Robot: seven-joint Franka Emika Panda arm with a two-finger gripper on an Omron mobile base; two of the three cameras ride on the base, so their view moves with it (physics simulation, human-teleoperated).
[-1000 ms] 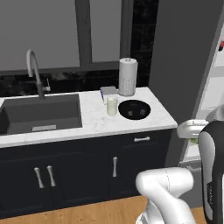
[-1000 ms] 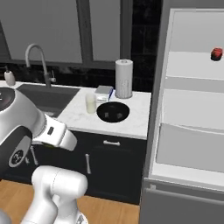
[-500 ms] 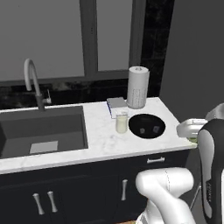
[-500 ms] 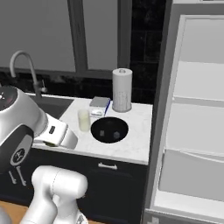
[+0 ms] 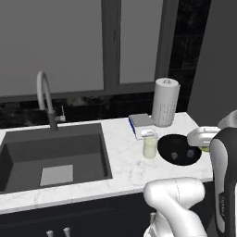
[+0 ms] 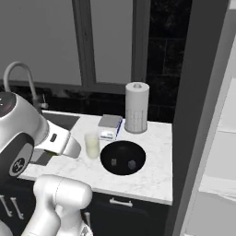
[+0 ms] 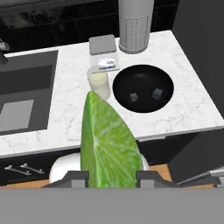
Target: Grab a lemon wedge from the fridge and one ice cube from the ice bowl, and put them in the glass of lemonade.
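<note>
Right of everything, the fridge (image 6: 209, 138) stands as a tall grey wall, its pale shelves showing at the edge of the right base view. Next to it runs the white marble tabletop (image 5: 125, 169), with a dark sink (image 5: 53, 155) sunk into its left part and a curved tap (image 5: 45, 99) behind that. A paper towel roll (image 5: 165, 102) stands upright at the back, and a small grey-topped box (image 5: 141, 125) lies just beside it. The black bowl (image 7: 142, 88) sits in front of the roll, with two ice cubes (image 7: 145, 95) lying apart inside it. The glass (image 7: 99, 83) stands just beside the bowl's rim, on the sink side, holding pale yellow liquid. The end effector (image 7: 109, 177) hangs above the tabletop's front edge, its fingers (image 7: 76, 176) partly closed on the lemon wedge (image 7: 109, 142), which stands up between them, rind to one side.
</note>
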